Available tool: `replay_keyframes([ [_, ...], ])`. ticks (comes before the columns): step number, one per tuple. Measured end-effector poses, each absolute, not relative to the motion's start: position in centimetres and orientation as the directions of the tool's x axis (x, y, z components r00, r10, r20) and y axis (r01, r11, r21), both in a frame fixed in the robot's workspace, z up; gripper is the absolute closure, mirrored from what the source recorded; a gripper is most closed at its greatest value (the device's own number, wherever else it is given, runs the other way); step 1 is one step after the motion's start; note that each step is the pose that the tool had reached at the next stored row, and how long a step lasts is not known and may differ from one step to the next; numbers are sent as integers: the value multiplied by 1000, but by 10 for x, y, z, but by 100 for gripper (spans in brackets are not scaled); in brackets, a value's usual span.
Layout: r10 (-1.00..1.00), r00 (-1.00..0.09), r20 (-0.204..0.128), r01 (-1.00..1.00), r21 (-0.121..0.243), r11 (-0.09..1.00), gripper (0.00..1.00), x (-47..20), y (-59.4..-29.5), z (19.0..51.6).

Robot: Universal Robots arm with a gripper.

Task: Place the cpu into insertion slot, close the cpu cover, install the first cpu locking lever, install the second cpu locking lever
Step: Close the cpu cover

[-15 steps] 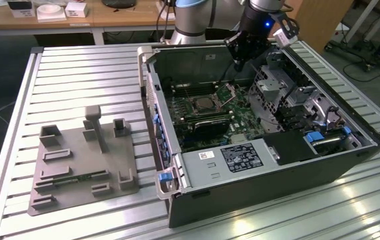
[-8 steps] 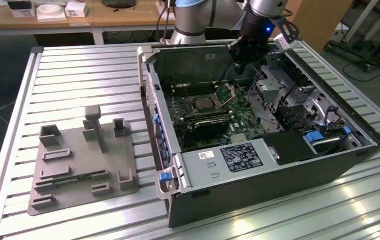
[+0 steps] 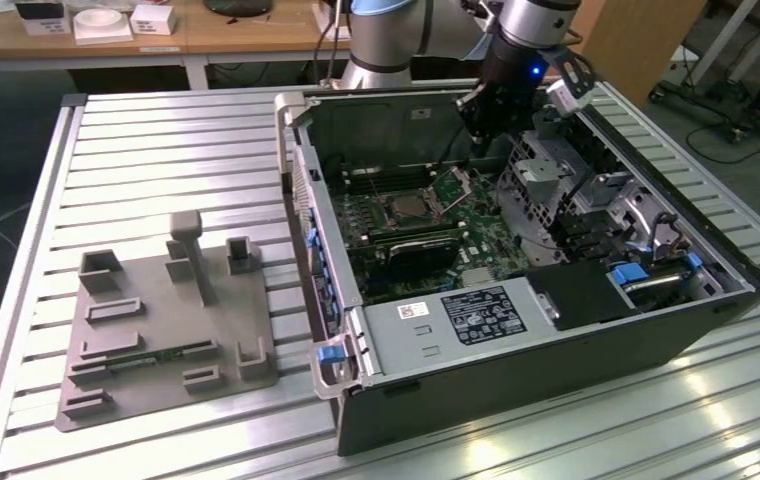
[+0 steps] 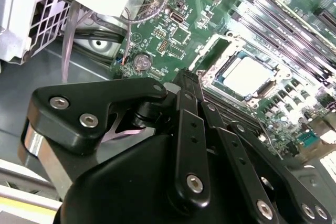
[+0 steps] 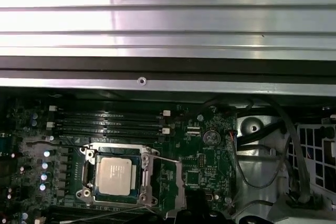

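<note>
Open computer case (image 3: 527,400) on slatted table (image 3: 153,150) | cpu (image 5: 114,176) seated in insertion slot (image 5: 87,176), mid-motherboard: first step looks done | cpu cover (image 5: 169,182) swung open beside it; closing, both latchings remain | gripper (image 3: 476,140) hovers above cover, closed and empty

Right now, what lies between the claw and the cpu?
The cpu cover, open and tilted up, lies between the claw and the cpu seated in its socket. The exterior view shows this.
</note>
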State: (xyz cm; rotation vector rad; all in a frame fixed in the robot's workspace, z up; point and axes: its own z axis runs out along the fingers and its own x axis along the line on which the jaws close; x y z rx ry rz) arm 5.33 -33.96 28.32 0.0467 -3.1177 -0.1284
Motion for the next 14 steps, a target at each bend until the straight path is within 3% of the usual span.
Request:
replay_keyframes([
  [14, -35, -999, 22, -33, 83, 996, 89, 58, -341, 265],
])
